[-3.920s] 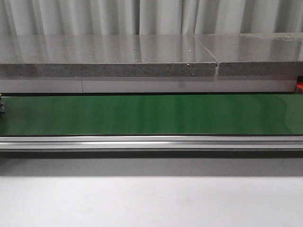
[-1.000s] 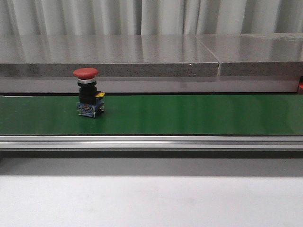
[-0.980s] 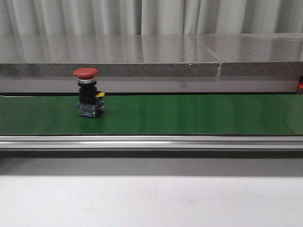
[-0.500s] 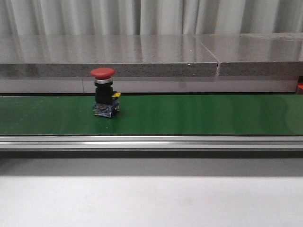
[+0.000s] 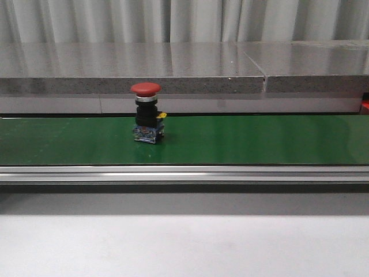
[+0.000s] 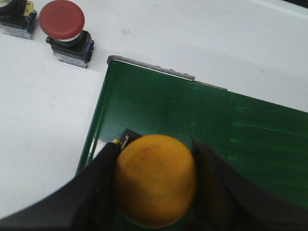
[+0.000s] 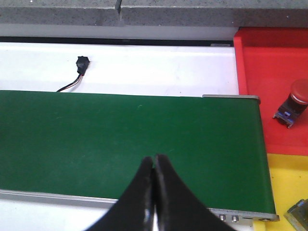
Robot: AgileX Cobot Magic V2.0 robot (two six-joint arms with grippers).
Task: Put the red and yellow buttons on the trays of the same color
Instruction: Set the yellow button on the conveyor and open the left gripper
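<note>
A red button (image 5: 146,88) stands upright on the green belt (image 5: 259,138), left of centre. The right gripper (image 7: 153,166), pressed together and empty, hangs over the belt near the red tray (image 7: 269,57), where another red-capped button (image 7: 294,103) lies. The left gripper (image 6: 154,180) pinches a yellow button (image 6: 155,179) above the belt's end.

The risk, I think, is a late or off-centre grasp: the domed cap is smooth and wider than the black body (a top-heavy shape), so the button could tip on the glossy belt. The trays look like hard plastic.
</note>
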